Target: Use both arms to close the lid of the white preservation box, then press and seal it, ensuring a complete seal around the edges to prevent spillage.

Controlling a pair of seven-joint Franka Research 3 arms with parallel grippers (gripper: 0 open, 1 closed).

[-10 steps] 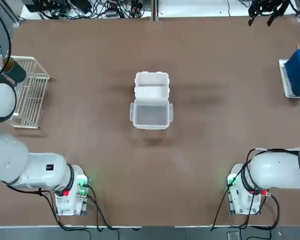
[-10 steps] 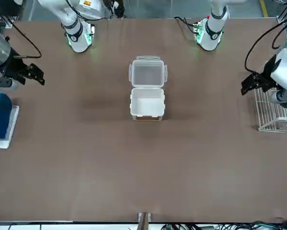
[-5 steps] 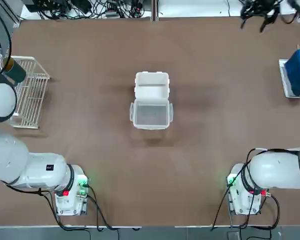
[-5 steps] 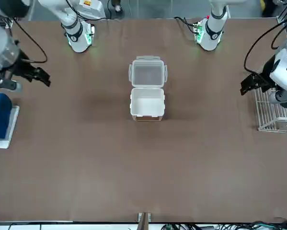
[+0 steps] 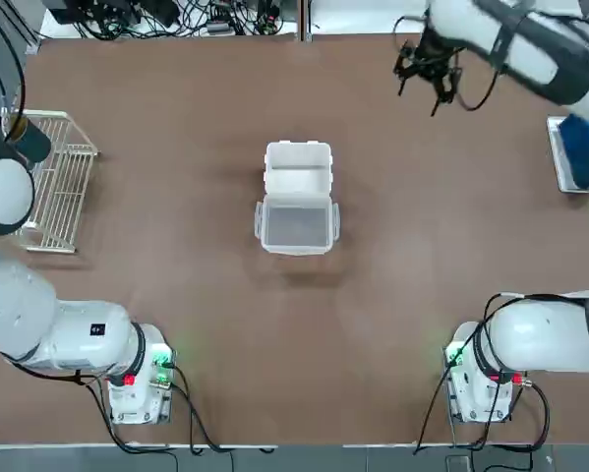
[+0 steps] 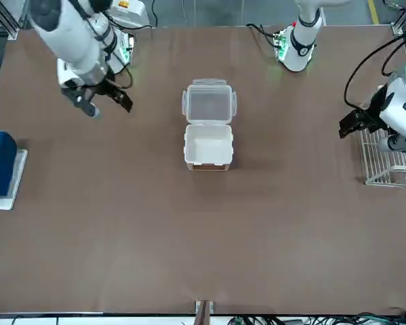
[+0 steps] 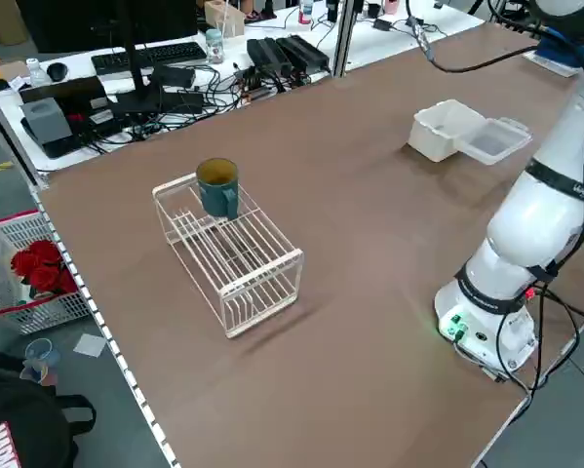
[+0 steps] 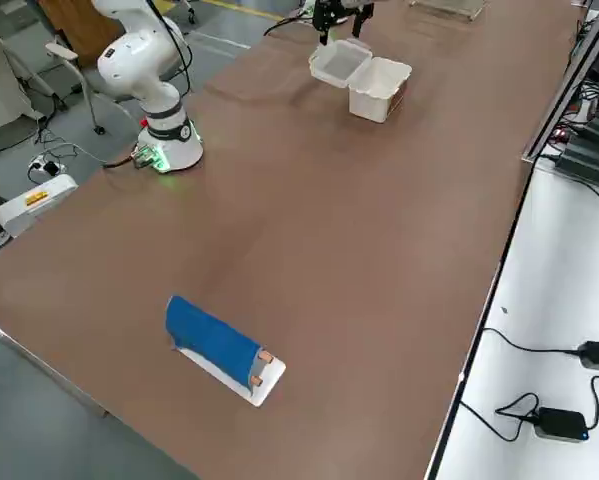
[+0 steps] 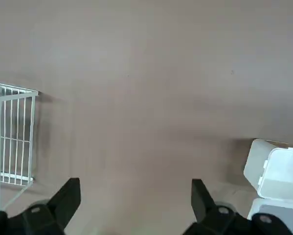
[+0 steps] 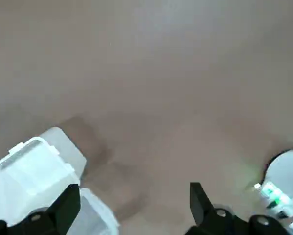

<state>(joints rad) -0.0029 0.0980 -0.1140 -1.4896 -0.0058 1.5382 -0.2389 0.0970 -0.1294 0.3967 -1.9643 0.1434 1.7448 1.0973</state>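
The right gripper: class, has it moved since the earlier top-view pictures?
Yes. In the top view, the right gripper has swung from the table's far right corner leftward and nearer, toward the open white preservation box.

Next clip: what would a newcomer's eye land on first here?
The white preservation box sits mid-table with the lid folded flat open toward the robot's side. The right pincer hangs open in the air over the far right of the table, apart from the box. The left pincer hovers open by a wire basket at the left edge.
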